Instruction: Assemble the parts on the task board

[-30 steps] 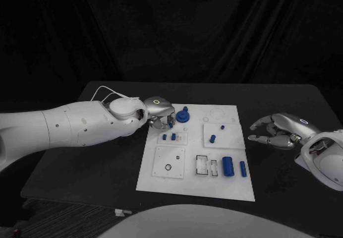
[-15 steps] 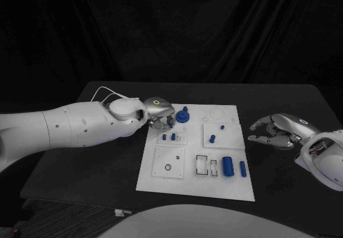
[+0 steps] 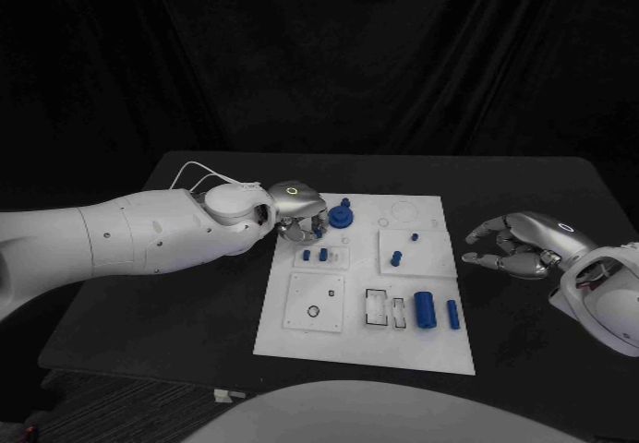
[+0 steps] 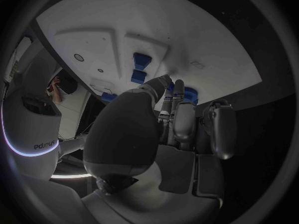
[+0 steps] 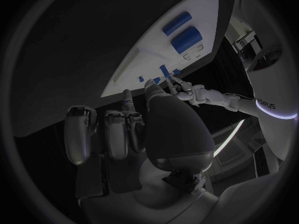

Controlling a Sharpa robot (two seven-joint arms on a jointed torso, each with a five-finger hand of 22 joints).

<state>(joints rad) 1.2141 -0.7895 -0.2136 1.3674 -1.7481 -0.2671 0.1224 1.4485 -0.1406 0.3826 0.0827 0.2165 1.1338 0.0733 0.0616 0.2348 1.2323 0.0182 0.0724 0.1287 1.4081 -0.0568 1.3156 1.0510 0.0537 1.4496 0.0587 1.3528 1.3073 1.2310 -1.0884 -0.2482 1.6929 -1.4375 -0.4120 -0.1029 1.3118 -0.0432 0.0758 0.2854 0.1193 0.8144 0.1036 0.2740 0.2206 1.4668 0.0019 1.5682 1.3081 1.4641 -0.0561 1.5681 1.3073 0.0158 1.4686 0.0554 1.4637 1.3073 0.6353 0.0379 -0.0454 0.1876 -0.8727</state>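
Note:
The white task board [image 3: 367, 343] lies mid-table. My left hand [image 3: 300, 210] reaches down onto its far left corner, beside a round blue part with a post [image 3: 343, 218]. Its thumb and a finger [image 4: 177, 90] close together at the board, pinching a small blue part [image 4: 169, 87]. Two short blue pegs [image 3: 314, 255] stand just in front of that hand. My right hand [image 3: 522, 245] hovers off the board's right edge, fingers loosely curved and apart, holding nothing. The right wrist view shows the left hand [image 5: 187, 90] at the board's far end.
A thick blue cylinder [image 3: 424, 309] and a thinner one [image 3: 452, 315] lie at the board's near right. Two small blue pieces [image 3: 406, 247] sit on the middle right tile. Bare black table [image 3: 186, 305] surrounds the board on both sides.

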